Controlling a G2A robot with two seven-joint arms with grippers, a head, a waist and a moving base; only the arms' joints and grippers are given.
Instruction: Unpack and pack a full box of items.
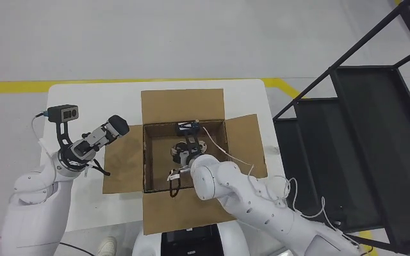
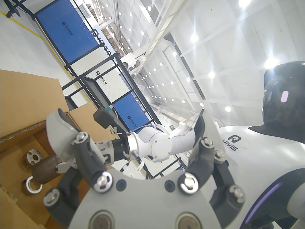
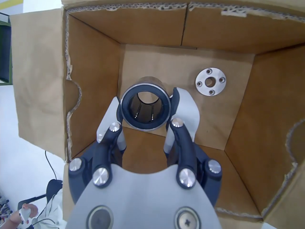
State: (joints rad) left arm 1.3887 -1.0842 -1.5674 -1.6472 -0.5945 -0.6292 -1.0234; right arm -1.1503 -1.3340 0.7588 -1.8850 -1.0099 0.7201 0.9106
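Right wrist view: the right hand (image 3: 146, 100) is down inside the open cardboard box (image 3: 152, 24). Its two fingers are closed partway on a hollow metal cylinder (image 3: 145, 109), one pad against each side. The bore faces the camera. Cannot tell whether the far end touches the box floor. A round metal disc (image 3: 210, 81) with a centre hole and four small holes lies flat on the floor, apart from the cylinder and nearer a side wall.

Top view: the box (image 1: 182, 105) sits mid-bench (image 1: 90, 96) with all four flaps folded out. The right arm reaches in from the near side. The left hand (image 1: 117, 125) is held up over the left flap, outside the box.

Left wrist view: the left hand (image 2: 130, 122) is spread wide and grips nothing. The cylinder (image 2: 45, 168) and disc (image 2: 33, 156) are visible past one finger.
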